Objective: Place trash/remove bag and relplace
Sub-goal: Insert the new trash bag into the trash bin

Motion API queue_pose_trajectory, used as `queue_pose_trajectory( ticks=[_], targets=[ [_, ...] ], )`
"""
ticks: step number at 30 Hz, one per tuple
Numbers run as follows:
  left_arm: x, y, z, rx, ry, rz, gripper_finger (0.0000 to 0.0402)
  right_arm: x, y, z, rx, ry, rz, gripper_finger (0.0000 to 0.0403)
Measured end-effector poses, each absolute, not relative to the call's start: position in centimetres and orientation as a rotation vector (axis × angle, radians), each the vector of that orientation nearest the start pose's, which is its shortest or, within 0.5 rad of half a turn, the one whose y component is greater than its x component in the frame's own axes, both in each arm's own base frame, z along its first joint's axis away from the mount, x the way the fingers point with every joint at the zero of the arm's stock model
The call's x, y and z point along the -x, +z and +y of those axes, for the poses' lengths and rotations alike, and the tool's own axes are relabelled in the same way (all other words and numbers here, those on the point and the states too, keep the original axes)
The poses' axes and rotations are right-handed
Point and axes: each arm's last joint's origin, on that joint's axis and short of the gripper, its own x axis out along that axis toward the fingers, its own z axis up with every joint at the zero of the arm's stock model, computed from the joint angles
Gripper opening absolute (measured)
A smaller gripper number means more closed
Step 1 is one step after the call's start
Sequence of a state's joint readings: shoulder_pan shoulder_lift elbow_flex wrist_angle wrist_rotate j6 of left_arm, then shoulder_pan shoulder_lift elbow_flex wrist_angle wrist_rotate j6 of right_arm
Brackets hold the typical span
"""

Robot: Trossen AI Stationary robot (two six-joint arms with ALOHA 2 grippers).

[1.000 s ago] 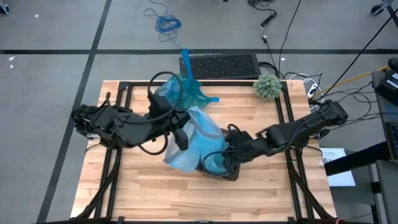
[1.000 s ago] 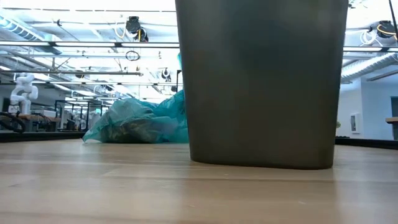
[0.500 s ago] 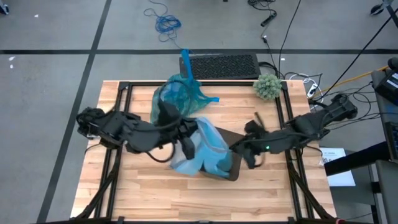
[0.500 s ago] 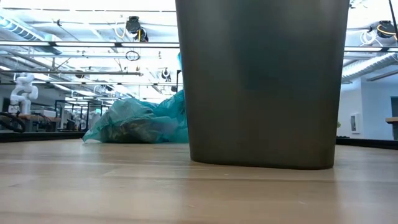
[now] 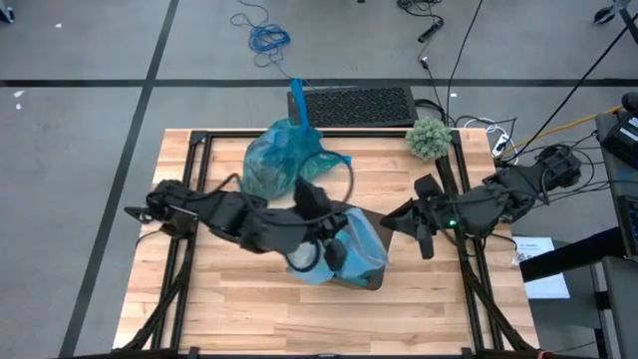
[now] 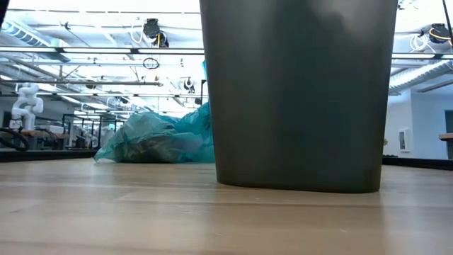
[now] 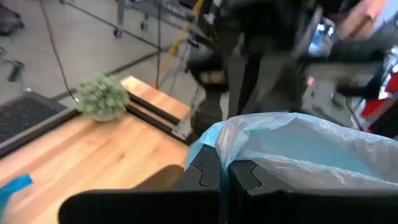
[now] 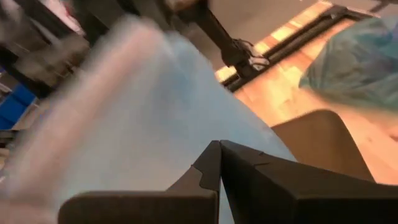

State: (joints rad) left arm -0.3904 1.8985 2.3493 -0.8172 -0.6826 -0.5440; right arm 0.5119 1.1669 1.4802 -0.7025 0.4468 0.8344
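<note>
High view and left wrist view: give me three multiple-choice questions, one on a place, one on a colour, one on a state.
1. Where is the full bag?
A. On the table, outside the bin
B. On the floor
C. Inside the bin

2. What colour is the liner at the bin?
A. Black
B. White
C. Light blue

3. How is the left hand?
A. Open over the ball
B. Shut on the liner's edge
C. Out of view

Answers: 1 A, it lies on the wood past the bin. 2 C, pale blue plastic shows. 3 B, its fingers meet on the plastic.
</note>
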Motion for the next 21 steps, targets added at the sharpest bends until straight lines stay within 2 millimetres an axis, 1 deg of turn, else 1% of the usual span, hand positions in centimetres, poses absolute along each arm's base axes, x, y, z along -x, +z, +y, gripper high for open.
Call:
queue_pose_trajectory(
  ticks=[7, 13, 18, 21],
  targets=[
    [-40.1, 44.6, -12.2, 0.342, 0.314, 0.345, 0.0000, -18.5, 45.8, 9.2, -0.592, -0.068, 0.359, 0.0000],
    [-43.2, 41.9, -11.6, 0.388, 0.267, 0.392, 0.0000, -17.1, 47.3, 8.4, -0.537, -0.076, 0.396, 0.0000],
    [-45.1, 39.8, -11.2, 0.402, 0.245, 0.430, 0.0000, -16.0, 48.5, 7.7, -0.496, -0.073, 0.401, 0.0000],
    [-46.0, 38.5, -10.9, 0.425, 0.238, 0.468, 0.0000, -15.6, 48.8, 7.5, -0.469, -0.072, 0.415, 0.0000]
  ],
)
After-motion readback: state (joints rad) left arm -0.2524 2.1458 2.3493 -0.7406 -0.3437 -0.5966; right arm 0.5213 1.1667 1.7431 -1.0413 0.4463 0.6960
